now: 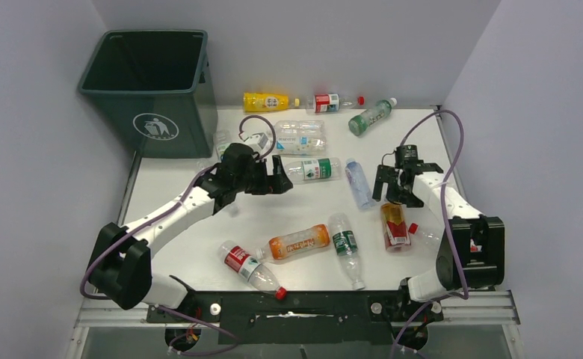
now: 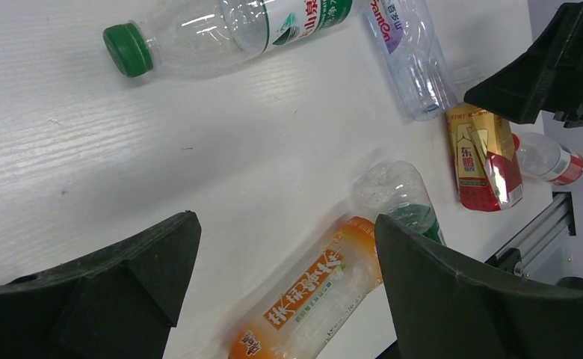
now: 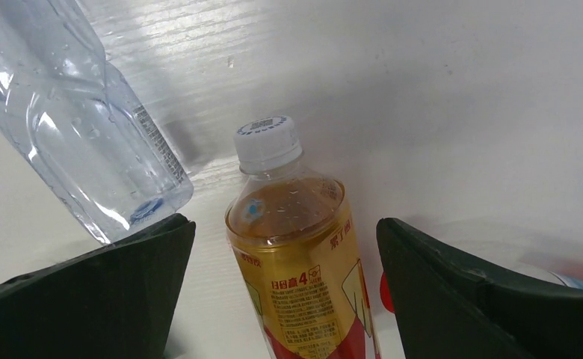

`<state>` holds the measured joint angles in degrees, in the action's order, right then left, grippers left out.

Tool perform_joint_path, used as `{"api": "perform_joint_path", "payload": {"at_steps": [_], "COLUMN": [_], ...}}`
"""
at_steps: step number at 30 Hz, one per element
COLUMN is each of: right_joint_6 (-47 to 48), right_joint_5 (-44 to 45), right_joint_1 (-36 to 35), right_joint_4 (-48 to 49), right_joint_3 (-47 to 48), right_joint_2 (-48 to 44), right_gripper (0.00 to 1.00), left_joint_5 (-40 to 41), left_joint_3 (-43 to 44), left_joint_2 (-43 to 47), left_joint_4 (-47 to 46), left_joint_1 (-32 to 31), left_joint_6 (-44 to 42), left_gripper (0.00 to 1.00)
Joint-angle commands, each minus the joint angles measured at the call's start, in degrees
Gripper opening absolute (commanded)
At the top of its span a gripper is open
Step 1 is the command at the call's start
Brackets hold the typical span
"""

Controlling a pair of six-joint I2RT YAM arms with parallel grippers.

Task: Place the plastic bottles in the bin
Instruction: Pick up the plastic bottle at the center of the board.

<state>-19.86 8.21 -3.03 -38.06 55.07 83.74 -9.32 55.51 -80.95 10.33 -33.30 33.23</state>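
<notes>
top view: bin (image 1: pixel 154 112) stands at the far left corner of the worktop (image 1: pixel 311 206); its interior is dark, can't tell what's in it. plastic bottles (image 1: pixel 345 247) all lie on their sides: yellow bottle (image 1: pixel 266 101) and two more along the far edge, a clear cluster (image 1: pixel 300 134) just inboard of those, orange bottle (image 1: pixel 300 242) and others toward the near edge. left gripper (image 1: pixel 282 176) is mid-table, jaws spread, nothing in them, near the cap end of the green-label bottle (image 1: pixel 315 169). right gripper (image 1: pixel 388 193) is toward the right edge, also spread and empty, at the cap end of the gold tea bottle (image 1: pixel 395 224). left wrist view: only bare tabletop between the fingers (image 2: pixel 124 284); green cap (image 2: pixel 128 48) sits well beyond them, orange bottle pokes in low between them. right wrist view: gold bottle lies centred between the splayed fingers, white cap (image 3: pixel 267 142) pointing away, no contact; a clear bottle (image 3: pixel 72 127) lies just beside one finger. handling, my read: thin plastic, light, dents and springs back under squeeze, round and glossy so it can roll or squirt out. gold one looks amber inside, maybe liquid, so possibly heavier. grab across the labelled mid-body, jaws square to the long axis, not on the neck taper. mind the clear neighbour when closing.
</notes>
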Motion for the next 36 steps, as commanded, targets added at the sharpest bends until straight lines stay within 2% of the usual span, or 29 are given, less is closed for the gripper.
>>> {"api": "perform_joint_path", "payload": {"at_steps": [1, 13, 15, 26, 32, 36], "right_joint_6": [1.6, 1.2, 1.3, 1.9, 1.6, 1.3], "right_joint_5": [0.8, 0.3, 0.0, -2.3, -6.4, -9.3], "right_joint_1": [-1.0, -3.9, -4.1, -4.7, -4.5, -3.8], "right_joint_4": [-3.5, -3.8, -3.7, -3.9, -6.7, -8.4], "right_joint_3": [3.0, 0.4, 0.3, 1.1, 6.6, 12.2], "right_joint_2": [1.7, 4.8, 5.5, 5.0, -0.3, -2.5], "right_gripper": [1.0, 0.94, 0.9, 0.54, 0.51, 0.5], "left_joint_5": [-1.3, -3.6, -3.8, -4.6, -5.8, -6.7], "left_joint_3": [4.1, 3.4, 3.2, 4.5, 8.0, 8.0], "left_joint_2": [-0.1, -1.4, -1.5, -2.1, -2.6, -1.8], "left_joint_4": [-1.5, -1.9, -2.1, -1.9, -0.6, -3.4], "left_joint_1": [-0.2, -0.9, -1.3, -2.9, -4.6, -6.2], "left_joint_6": [-1.0, -0.9, -1.0, -0.7, -2.4, -2.9], "left_gripper": [0.88, 0.88, 0.88, 0.88, 0.87, 0.86]}}
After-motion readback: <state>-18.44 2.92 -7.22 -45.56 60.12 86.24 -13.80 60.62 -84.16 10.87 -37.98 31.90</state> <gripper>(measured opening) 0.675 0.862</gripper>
